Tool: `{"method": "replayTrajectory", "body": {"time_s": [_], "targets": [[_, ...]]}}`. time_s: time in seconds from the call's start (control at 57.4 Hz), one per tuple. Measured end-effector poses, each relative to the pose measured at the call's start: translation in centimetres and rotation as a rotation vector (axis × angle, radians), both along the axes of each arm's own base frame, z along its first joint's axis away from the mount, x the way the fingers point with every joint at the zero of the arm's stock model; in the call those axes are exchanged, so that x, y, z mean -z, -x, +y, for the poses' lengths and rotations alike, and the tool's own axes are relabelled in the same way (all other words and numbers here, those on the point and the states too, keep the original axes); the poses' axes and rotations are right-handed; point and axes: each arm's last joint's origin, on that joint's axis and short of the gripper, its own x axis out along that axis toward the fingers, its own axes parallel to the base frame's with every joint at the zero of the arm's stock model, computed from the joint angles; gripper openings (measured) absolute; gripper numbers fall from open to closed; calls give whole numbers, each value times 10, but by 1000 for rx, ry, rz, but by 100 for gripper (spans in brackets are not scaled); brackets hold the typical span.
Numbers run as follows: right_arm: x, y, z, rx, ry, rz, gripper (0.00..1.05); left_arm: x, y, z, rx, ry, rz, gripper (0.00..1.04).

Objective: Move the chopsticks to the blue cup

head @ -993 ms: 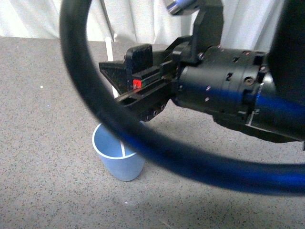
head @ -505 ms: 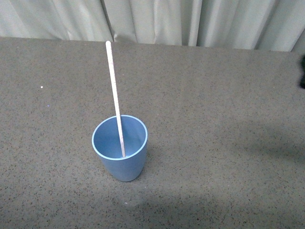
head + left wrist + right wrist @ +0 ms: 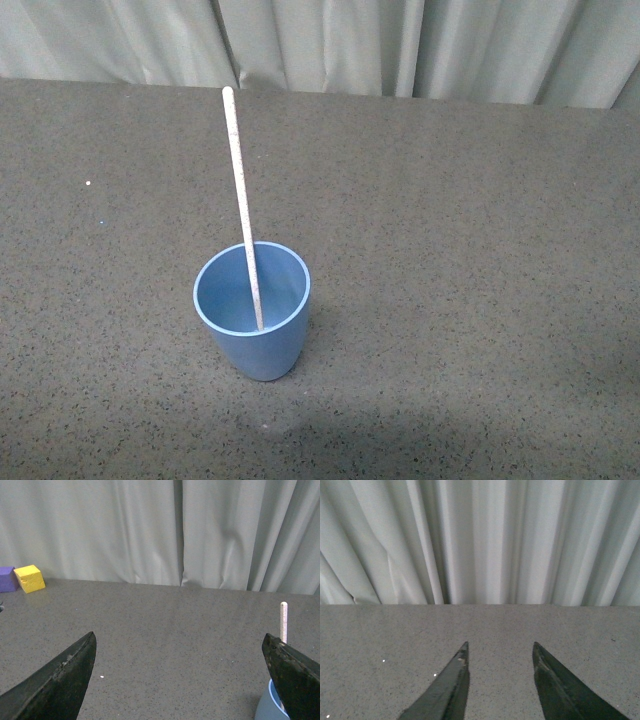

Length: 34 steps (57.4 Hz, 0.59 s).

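Observation:
The blue cup (image 3: pixel 252 312) stands upright on the grey table in the front view. The chopstick (image 3: pixel 240 200), one pale stick, stands inside it, leaning on the rim and sticking out well above it. Neither arm shows in the front view. In the left wrist view my left gripper (image 3: pixel 178 642) is open wide and empty, with the cup (image 3: pixel 267 708) and the stick's top (image 3: pixel 283 621) beside one fingertip. In the right wrist view my right gripper (image 3: pixel 500 650) is open and empty over bare table, facing the curtain.
A pale curtain (image 3: pixel 400 45) hangs along the table's far edge. A yellow block (image 3: pixel 29 578) and a purple block (image 3: pixel 7 579) sit at the back of the table in the left wrist view.
Earlier the right arm and its cable filled the front view above the cup. It has pulled out of view, leaving the stick standing in the cup.

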Motion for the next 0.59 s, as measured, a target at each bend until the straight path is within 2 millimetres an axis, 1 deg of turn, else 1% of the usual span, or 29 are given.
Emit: {"method": "replayTrajectory", "body": {"time_s": [0.087, 0.157, 0.279, 0.592], "targets": [[1, 6, -4, 22, 3, -7, 11, 0, 0, 0, 0, 0, 0, 98], [3, 11, -5, 22, 8, -11, 0, 0, 0, 0, 0, 0, 0, 98], [13, 20, -5, 19, 7, 1, 1, 0, 0, 0, 0, 0, 0, 98], [8, 33, -5, 19, 7, -17, 1, 0, 0, 0, 0, 0, 0, 98]]}}
